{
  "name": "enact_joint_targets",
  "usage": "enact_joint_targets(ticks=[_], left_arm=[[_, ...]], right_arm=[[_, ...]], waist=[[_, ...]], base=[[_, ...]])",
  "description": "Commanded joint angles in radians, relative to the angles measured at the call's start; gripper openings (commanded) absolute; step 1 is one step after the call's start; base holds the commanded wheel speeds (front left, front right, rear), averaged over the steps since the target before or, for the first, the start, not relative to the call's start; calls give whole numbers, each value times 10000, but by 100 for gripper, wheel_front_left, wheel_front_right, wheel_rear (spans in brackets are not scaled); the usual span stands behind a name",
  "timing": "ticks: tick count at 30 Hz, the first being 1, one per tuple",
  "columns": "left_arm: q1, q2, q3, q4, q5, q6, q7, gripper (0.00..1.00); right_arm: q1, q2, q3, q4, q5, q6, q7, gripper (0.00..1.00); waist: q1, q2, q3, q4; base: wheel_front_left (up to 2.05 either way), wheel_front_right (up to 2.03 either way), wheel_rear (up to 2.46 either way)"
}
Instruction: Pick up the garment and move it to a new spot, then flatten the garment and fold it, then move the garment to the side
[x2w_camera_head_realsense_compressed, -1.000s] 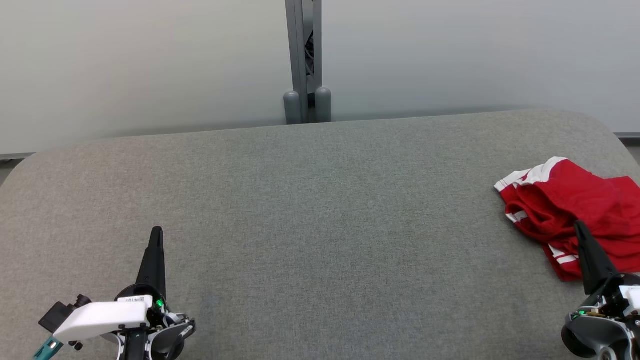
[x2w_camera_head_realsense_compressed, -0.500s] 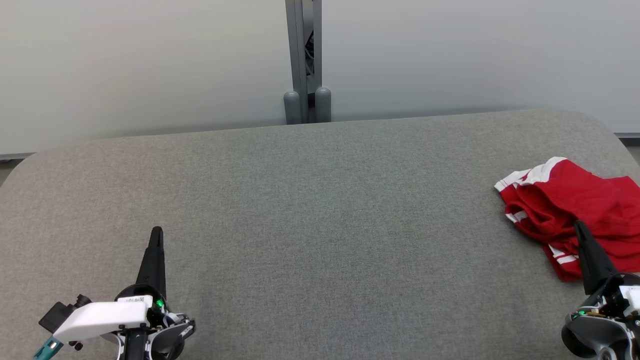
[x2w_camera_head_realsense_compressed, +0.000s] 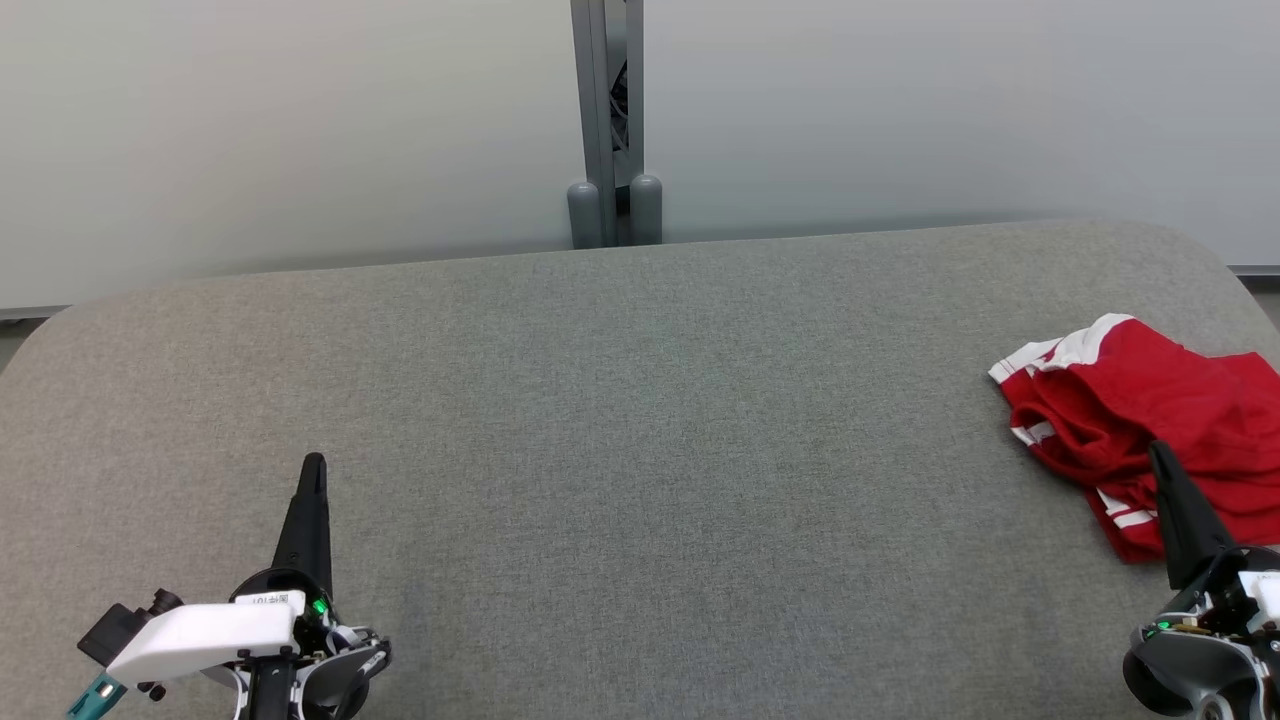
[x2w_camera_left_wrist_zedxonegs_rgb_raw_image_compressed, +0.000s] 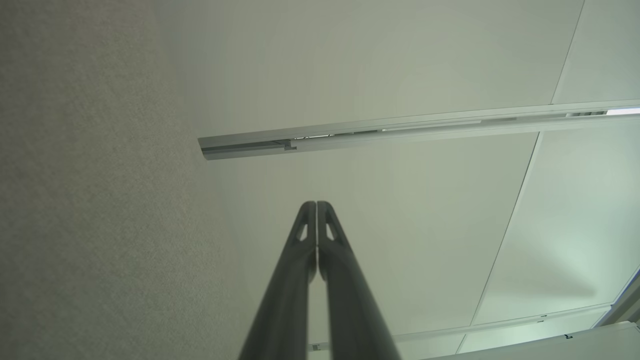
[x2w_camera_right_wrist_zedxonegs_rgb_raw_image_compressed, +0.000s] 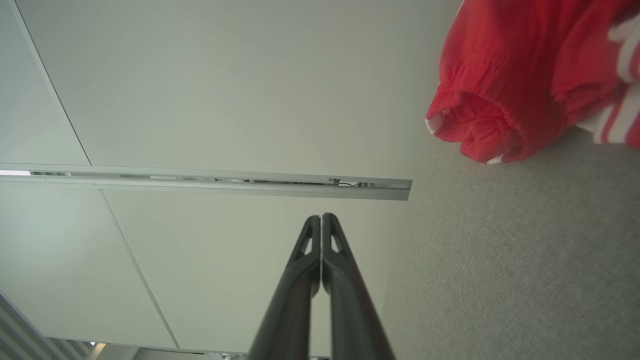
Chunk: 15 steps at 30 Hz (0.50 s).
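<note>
A crumpled red garment (x2w_camera_head_realsense_compressed: 1140, 420) with white stripes lies at the right edge of the grey padded table (x2w_camera_head_realsense_compressed: 640, 450). In the right wrist view the garment (x2w_camera_right_wrist_zedxonegs_rgb_raw_image_compressed: 520, 85) bunches in the upper right corner. My right gripper (x2w_camera_head_realsense_compressed: 1160, 455) is shut and empty at the lower right, its dark tip over the garment's near edge; whether it touches the cloth I cannot tell. Its fingers (x2w_camera_right_wrist_zedxonegs_rgb_raw_image_compressed: 320, 222) meet tip to tip. At the lower left my left gripper (x2w_camera_head_realsense_compressed: 314, 465) is shut with nothing in it, far from the garment. Its fingers (x2w_camera_left_wrist_zedxonegs_rgb_raw_image_compressed: 316, 207) are pressed together.
A pale wall panel (x2w_camera_head_realsense_compressed: 300, 130) runs behind the table, split by a grey metal post (x2w_camera_head_realsense_compressed: 606, 120) at the centre back. The table's far corners are rounded.
</note>
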<state>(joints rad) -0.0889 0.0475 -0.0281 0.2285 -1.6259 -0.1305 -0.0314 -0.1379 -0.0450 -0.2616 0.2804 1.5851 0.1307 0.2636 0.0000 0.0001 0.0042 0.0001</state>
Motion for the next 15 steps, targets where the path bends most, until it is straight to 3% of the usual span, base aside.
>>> enact_joint_targets(ticks=[1, 15], left_arm=[[-154, 14, 27, -11, -30, -49, -7, 0], [-154, 14, 25, -13, -22, -49, -8, 0]], right_arm=[[-71, -99, -47, 42, 60, 0, 16, 0], [-71, -99, -44, 42, 60, 0, 17, 0]], waist=[[0, -1, 0, 0], [0, -1, 0, 0]], base=[[0, 0, 0], [0, 0, 0]])
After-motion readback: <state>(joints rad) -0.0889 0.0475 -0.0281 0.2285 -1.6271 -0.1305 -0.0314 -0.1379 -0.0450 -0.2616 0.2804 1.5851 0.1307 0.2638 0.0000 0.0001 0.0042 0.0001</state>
